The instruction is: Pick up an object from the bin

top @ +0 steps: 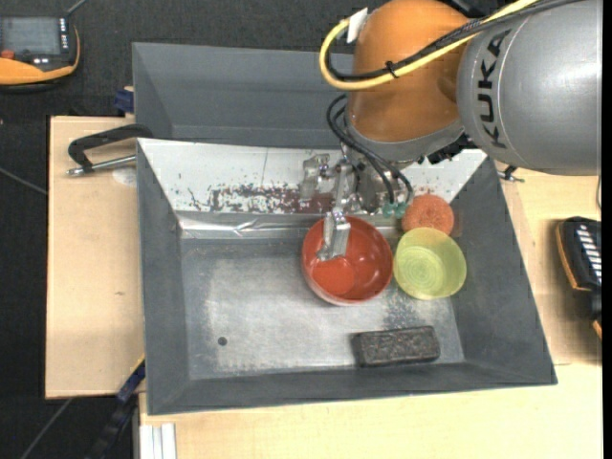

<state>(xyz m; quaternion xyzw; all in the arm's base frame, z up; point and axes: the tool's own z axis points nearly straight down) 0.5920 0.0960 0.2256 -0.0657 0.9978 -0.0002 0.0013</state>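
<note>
Claw low over the upper-left part of a red bowl, tip at or just inside the bowl's rim. Released or clenched: cannot tell from this angle. Bowl sits upright, right of the middle of the bin, close to the back wall. Yellow-green cup touches the bowl's right side, mouth showing. Orange round thing just behind the cup. Dark grey block lies near the front wall, apart from the bowl.
</note>
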